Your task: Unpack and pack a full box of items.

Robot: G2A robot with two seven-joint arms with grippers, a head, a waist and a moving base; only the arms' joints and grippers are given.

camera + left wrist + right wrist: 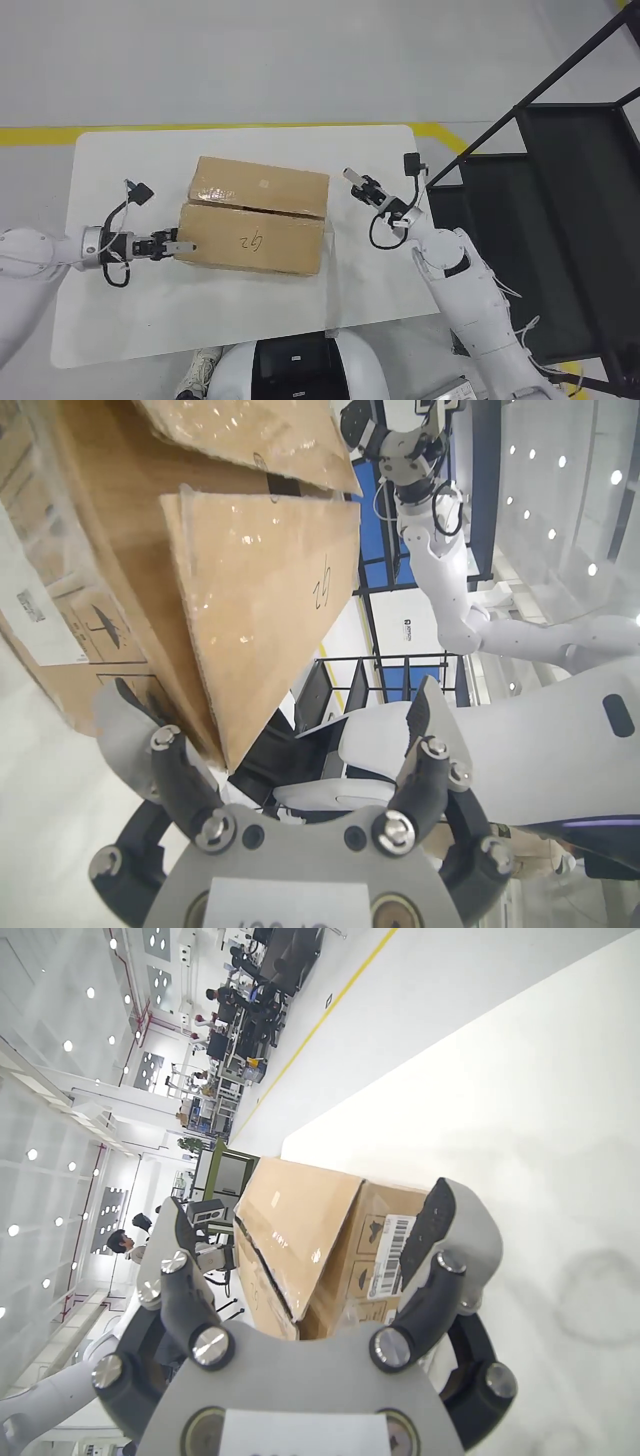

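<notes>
Box (258,213) sat in the middle of the white table (130,320), long side running 9 to 3 o'clock. Both top flaps were down but not sealed.

At the box's 9 o'clock end you had the left gripper (181,243), level with the near flap (260,600), jaws spread wide and holding nothing. In the left wrist view that flap's corner poked in between the fingers (120,720), nearer one than the other. That finger lay right beside the end wall; I couldn't confirm contact. The flap stood a little off the box there, with clear tape (235,535) glinting on it. A white label (35,610) was stuck on that end wall.

Middle: the seam (255,207) between the flaps ran 9 to 3, slightly gapped. The near flap carried a handwritten mark (251,240). The far flap (262,185) lay toward 12 o'clock.

At the box's 3 o'clock, tipped toward 2, you had the right gripper (353,178). It was near the box's end but clear of it, jaws likewise wide apart and empty. Its wrist view looked onto that end wall, where a barcode label (387,1248) sat beside printed handling symbols (372,1230).

Off the table at 3 o'clock stood dark metal steps (560,200). A yellow floor line (40,133) ran behind the table at 12.
</notes>
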